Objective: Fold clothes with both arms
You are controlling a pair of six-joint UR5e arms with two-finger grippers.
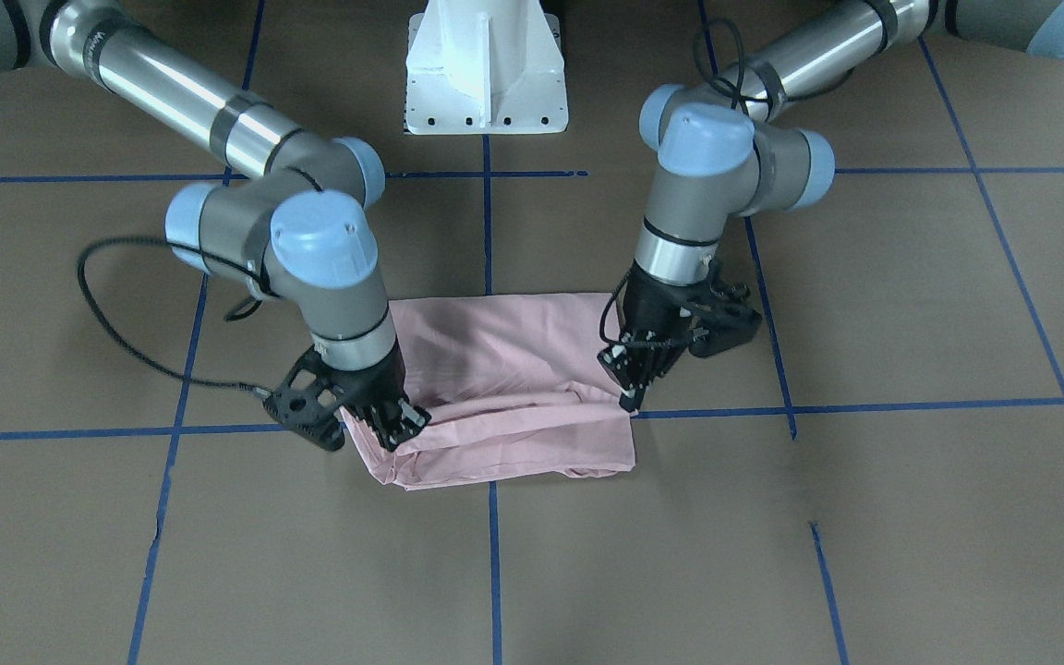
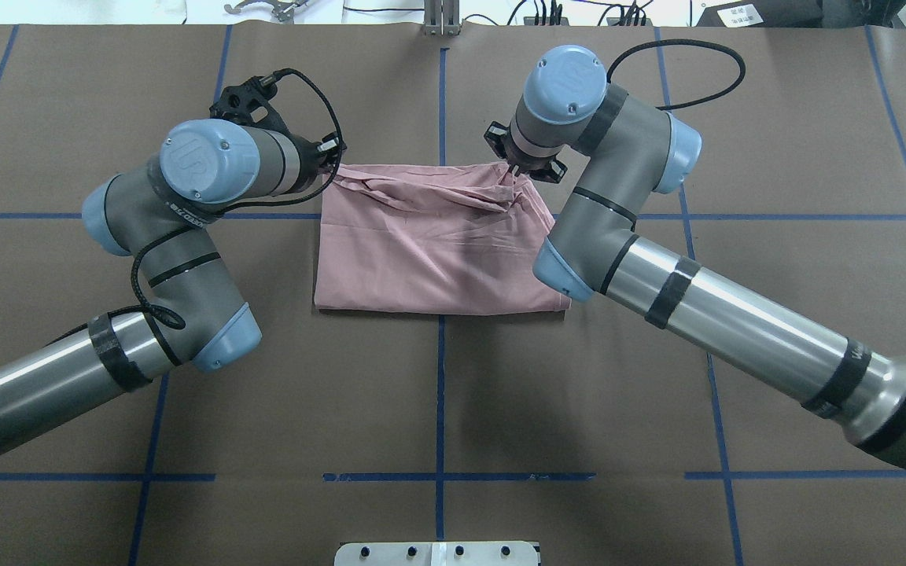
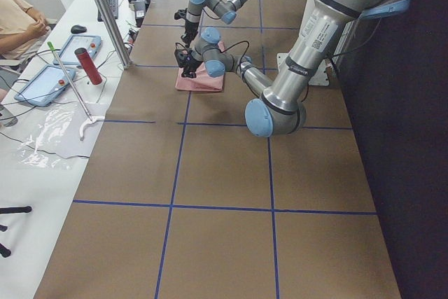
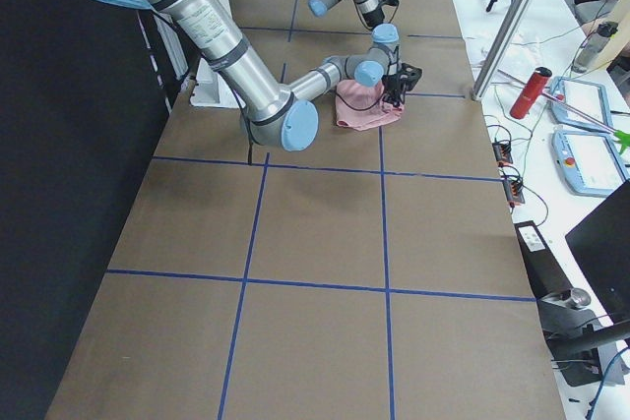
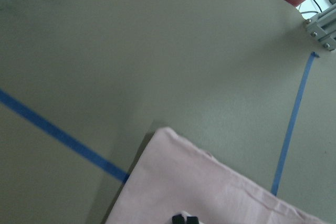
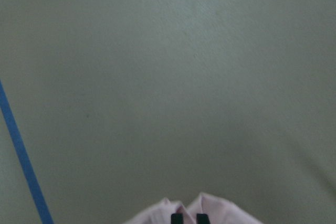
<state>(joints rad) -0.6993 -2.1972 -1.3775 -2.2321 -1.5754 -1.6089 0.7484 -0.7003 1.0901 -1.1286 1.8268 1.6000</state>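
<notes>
Pinching one end of the outer edge of the pink T-shirt [image 1: 513, 369], the left gripper [image 1: 629, 397] is clenched on a gathered ridge of cloth. In the left wrist view its black fingertips [image 5: 179, 219] lie side by side with pink fabric directly under them. Across the garment, the right gripper [image 1: 401, 427] is likewise clamped on the opposite end of that same edge, and in the right wrist view a small peak of pink cloth rises on either side of its fingertips [image 6: 177, 217]. Between the two grippers the held edge is rumpled, with loose folds running from one to the other, and in the front-facing view it sags below them in a soft roll. Behind the grippers, toward the robot's base, the rest of the T-shirt lies flat on the brown surface [image 1: 864, 517] as a rough rectangle, only plain pink cloth showing. Blue tape lines [image 1: 911, 405] cross the surface in a grid, and one runs under the cloth between the grippers. Above each gripper the wrist points steeply down, and the left arm [image 2: 185, 275] and right arm [image 2: 736, 330] angle back from there to either side. Further behind, a white pedestal [image 1: 486, 74] stands between the arms. Out beyond the grippers, past the surface's far edge, a red bottle [image 3: 89, 66] stands on a side desk [image 3: 42, 145].
</notes>
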